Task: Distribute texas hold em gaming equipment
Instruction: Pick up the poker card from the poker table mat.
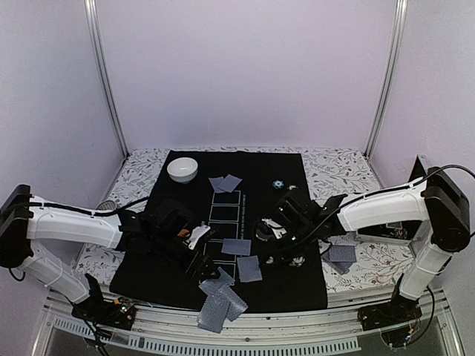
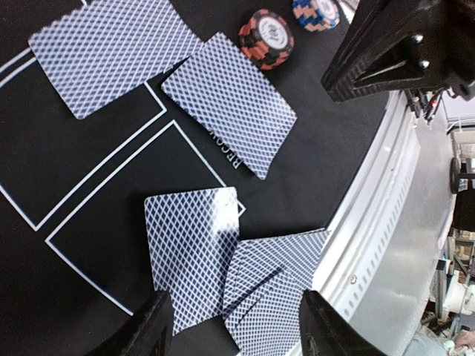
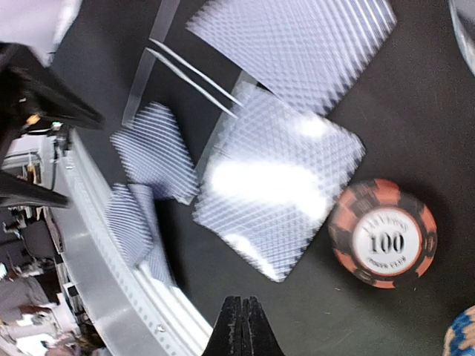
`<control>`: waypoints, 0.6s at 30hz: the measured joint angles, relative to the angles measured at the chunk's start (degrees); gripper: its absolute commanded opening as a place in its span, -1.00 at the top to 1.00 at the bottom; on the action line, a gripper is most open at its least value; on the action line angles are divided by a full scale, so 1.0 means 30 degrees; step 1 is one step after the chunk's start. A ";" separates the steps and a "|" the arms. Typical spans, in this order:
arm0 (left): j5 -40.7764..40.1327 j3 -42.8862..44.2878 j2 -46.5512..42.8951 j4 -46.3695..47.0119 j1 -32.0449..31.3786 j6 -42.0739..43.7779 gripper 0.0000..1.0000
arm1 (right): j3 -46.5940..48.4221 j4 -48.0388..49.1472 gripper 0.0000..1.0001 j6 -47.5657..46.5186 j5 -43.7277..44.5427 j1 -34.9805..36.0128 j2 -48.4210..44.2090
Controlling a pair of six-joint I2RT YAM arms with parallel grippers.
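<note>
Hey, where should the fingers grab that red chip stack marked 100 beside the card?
Come straight down on the red chip stack and pinch its striped rim across the middle: it lies flat, so only the edge offers grip. Set the right fingers on the two sides clear of the card and the blue chip.

Top camera looks down on the whole counter (image 1: 338, 167) from its near side. Both wrist cameras, close above, share the red chip stack (image 3: 384, 232).
</note>
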 measured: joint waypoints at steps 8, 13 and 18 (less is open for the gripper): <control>-0.0364 -0.0481 -0.1115 -0.0590 0.0000 -0.0095 -0.20 | 0.2754 -0.1690 0.83 -0.2288 0.0648 -0.0007 -0.0357; -0.0350 -0.0386 -0.0532 0.0313 0.0000 -0.0182 -0.10 | 0.2266 -0.2004 0.66 -0.1953 0.1166 -0.0007 -0.0357; -0.0867 0.1625 0.2011 0.0036 -0.0051 0.0933 -0.21 | 0.1129 -0.1705 0.55 -0.1137 0.1224 0.0015 -0.0372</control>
